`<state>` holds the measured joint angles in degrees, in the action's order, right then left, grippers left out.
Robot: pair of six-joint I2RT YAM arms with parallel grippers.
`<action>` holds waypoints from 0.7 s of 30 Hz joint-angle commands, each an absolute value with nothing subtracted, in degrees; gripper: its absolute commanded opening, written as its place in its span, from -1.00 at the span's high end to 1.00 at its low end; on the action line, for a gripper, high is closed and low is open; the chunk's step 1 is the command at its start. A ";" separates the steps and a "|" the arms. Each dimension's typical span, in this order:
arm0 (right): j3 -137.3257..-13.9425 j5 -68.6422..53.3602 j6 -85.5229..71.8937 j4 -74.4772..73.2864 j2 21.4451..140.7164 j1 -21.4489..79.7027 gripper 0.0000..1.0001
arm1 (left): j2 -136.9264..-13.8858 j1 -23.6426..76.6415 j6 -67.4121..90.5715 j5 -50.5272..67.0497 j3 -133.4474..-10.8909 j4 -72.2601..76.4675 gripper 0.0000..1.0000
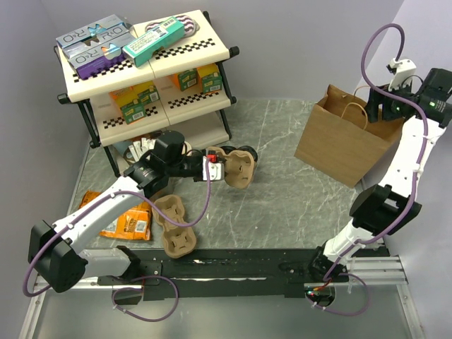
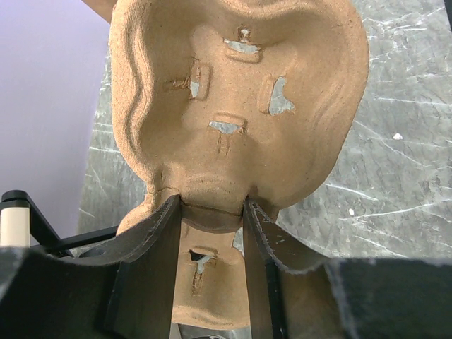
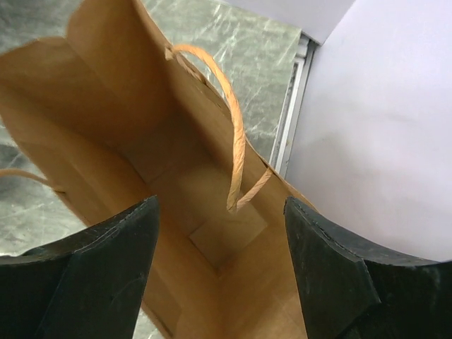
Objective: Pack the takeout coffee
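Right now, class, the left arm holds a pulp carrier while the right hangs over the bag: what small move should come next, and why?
Probably lower the pulp carrier flat onto the table. The left gripper clamps it tilted and off the surface, with no cup in it. The paper bag under the open right gripper is empty too.

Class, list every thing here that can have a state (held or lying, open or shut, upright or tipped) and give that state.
Brown moulded-pulp cup carrier: held off the table, empty.
Left hand: shut on the carrier's middle ridge.
Second brown pulp carrier: lying on the table, untouched.
Brown paper bag with twine handles: upright, open, nothing seen inside.
Right hand: open, over the bag's mouth.
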<state>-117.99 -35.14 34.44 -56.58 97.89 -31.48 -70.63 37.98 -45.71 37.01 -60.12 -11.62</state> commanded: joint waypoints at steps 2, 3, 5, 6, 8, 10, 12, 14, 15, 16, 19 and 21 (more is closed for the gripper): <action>-115.14 -33.84 35.16 -51.52 97.91 -31.12 -0.55 | -69.52 38.23 -44.91 37.70 -60.29 -9.67 0.98; -114.88 -33.58 35.07 -50.81 98.00 -31.03 -0.55 | -69.61 38.23 -44.83 37.71 -60.38 -9.75 0.98; -114.26 -33.31 35.24 -49.05 98.17 -30.68 -0.56 | -69.70 38.23 -44.82 37.71 -60.47 -9.93 0.98; -114.17 -33.14 35.33 -48.70 98.35 -30.50 -0.56 | -69.70 38.23 -44.82 37.71 -60.56 -10.02 0.98; -114.52 -32.43 35.68 -48.34 99.13 -30.06 -0.56 | -69.79 38.23 -44.74 37.79 -60.64 -10.20 0.98; -115.31 -31.82 36.29 -48.16 99.84 -29.88 -0.56 | -69.87 38.23 -44.65 37.71 -60.73 -10.28 0.98; -115.93 -31.64 36.30 -47.90 100.54 -29.71 -0.56 | -69.96 38.23 -44.56 37.71 -60.82 -10.20 0.98; -116.01 -31.38 36.65 -47.46 100.90 -29.45 -0.56 | -70.05 38.23 -44.30 37.71 -60.91 -10.28 0.98; -116.36 -31.29 36.82 -47.46 101.16 -29.36 -0.56 | -70.05 38.15 -44.30 37.71 -60.91 -10.28 0.98; -116.63 -31.29 37.17 -47.72 101.51 -29.36 -0.55 | -70.22 38.23 -44.21 37.71 -61.00 -10.28 0.98; -118.56 -31.20 37.79 -48.95 103.18 -29.18 -0.48 | -70.58 38.15 -44.38 37.79 -61.35 -10.46 0.98; -120.14 -31.46 38.32 -49.74 104.32 -29.18 -0.34 | -70.58 38.23 -44.56 37.88 -61.43 -10.63 0.98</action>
